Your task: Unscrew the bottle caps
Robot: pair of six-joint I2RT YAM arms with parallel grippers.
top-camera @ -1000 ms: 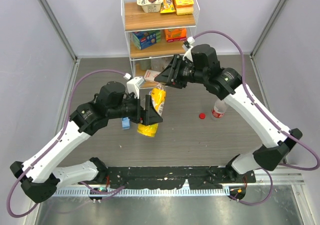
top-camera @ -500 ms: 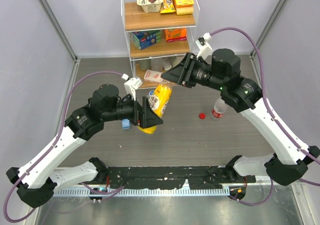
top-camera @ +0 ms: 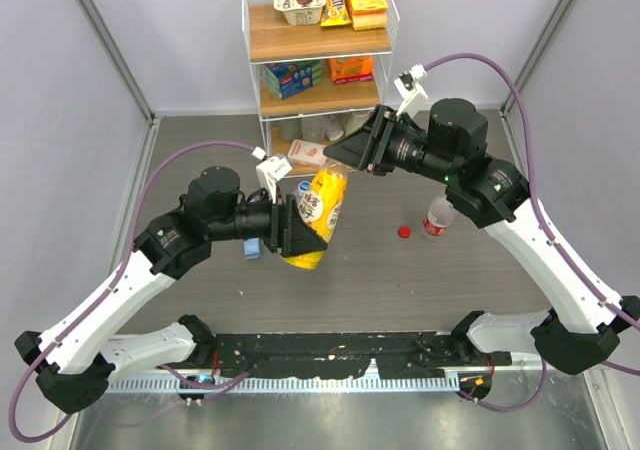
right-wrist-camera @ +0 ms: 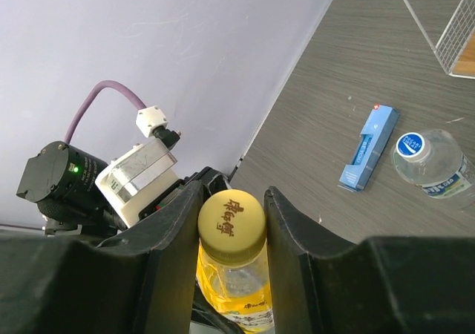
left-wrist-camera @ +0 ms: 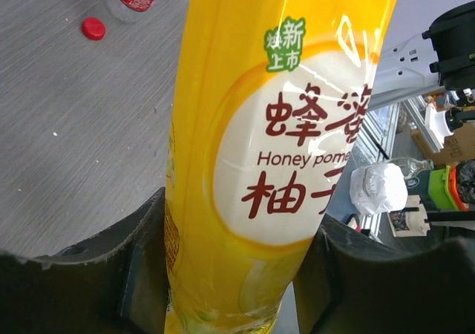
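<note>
The left gripper (left-wrist-camera: 230,271) clamps the juice bottle (left-wrist-camera: 252,148) low down, and its cap (right-wrist-camera: 231,214), at the raised end, is pinched by the right gripper (right-wrist-camera: 231,230).

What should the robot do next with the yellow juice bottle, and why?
Probably turn the yellow cap with the right gripper. Its fingers pinch the cap from both sides, and the left gripper clamps the juice bottle around its body, so the bottle looks braced for a twist. The cap is not off yet.
</note>
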